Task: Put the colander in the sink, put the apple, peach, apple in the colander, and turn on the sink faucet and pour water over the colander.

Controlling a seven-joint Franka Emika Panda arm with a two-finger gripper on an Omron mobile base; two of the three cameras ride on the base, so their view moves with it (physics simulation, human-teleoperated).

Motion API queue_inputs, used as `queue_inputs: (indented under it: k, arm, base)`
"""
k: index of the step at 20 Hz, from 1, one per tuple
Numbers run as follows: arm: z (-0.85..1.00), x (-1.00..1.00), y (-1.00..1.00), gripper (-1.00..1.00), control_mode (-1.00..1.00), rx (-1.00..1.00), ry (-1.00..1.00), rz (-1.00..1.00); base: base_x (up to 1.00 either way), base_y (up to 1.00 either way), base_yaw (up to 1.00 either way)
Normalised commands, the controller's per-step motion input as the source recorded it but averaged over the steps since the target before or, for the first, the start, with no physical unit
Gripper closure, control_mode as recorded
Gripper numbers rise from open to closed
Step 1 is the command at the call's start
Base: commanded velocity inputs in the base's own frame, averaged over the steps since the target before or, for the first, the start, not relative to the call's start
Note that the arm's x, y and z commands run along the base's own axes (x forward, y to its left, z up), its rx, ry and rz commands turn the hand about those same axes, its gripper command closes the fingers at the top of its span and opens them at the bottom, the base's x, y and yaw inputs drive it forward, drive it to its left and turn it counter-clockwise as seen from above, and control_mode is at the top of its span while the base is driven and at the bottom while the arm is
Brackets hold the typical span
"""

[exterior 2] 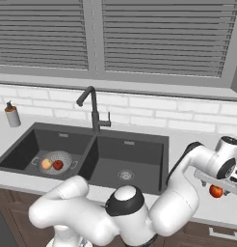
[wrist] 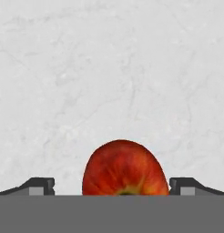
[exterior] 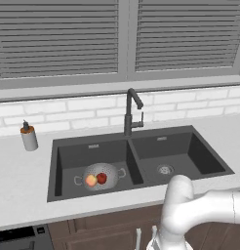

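The silvery colander (exterior: 108,170) sits in the left basin of the dark sink (exterior: 141,135). Inside it lie the pale peach (exterior: 91,180) and a red apple (exterior: 102,178); the right base view shows the same colander (exterior 2: 62,156), peach (exterior 2: 46,164) and apple (exterior 2: 58,165). A second red apple (exterior 2: 216,191) rests on the counter right of the sink. My gripper (exterior 2: 217,192) hangs over it, open. In the hand view this apple (wrist: 125,168) lies between the fingertips (wrist: 43,184), unheld. No water runs from the faucet (exterior: 129,112).
A small soap dispenser (exterior: 29,137) stands on the counter left of the sink. A white tiled wall and a shuttered window rise behind the faucet. The right basin (exterior: 165,169) holds just its steel drain.
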Motion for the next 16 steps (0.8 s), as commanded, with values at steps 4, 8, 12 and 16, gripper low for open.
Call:
queue_inputs:
  k: [4, 8, 12, 16]
  arm:
    - [-0.23, 0.00, -0.14, -1.00, -1.00, 0.00, 0.00, 0.00]
    - [-0.18, -0.02, -0.05, -1.00, -1.00, 0.00, 0.00, 0.00]
    - [-0.15, 0.04, 0.00, -1.00, -1.00, 0.00, 0.00, 0.00]
    - [-0.20, 0.02, 0.02, -1.00, -1.00, 0.00, 0.00, 0.00]
  base:
    - [0.00, 0.00, 0.00]
    - [0.00, 0.00, 0.00]
    - [0.00, 0.00, 0.00]
    - [0.00, 0.00, 0.00]
